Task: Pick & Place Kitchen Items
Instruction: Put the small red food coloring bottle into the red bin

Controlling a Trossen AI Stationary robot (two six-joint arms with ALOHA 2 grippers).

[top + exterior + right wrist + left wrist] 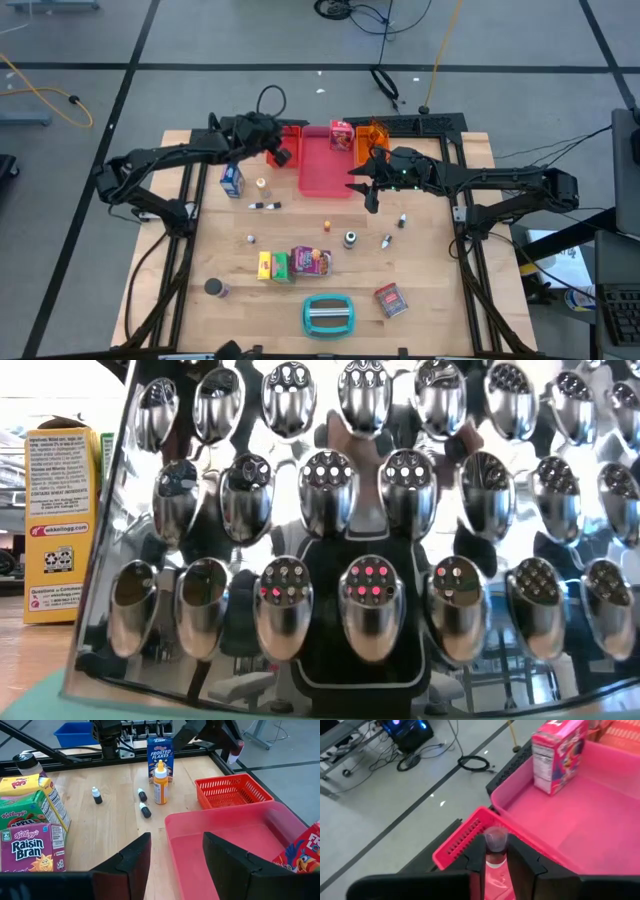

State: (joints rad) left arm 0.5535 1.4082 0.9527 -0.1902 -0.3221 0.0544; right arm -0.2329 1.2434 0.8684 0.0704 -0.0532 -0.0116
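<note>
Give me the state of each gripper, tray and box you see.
left gripper: holding a small bottle over the red basket
right gripper: open, empty, at the pink tray
Froot Loops box: upright in pink tray
Frosted Flakes box: upright on table

left arm reaches toward upper centre of the high view, left gripper (279, 157) with fingers (520, 867) pinched close on something small. right arm stretches in from right, right gripper (362, 187) spread, nothing held.
</note>
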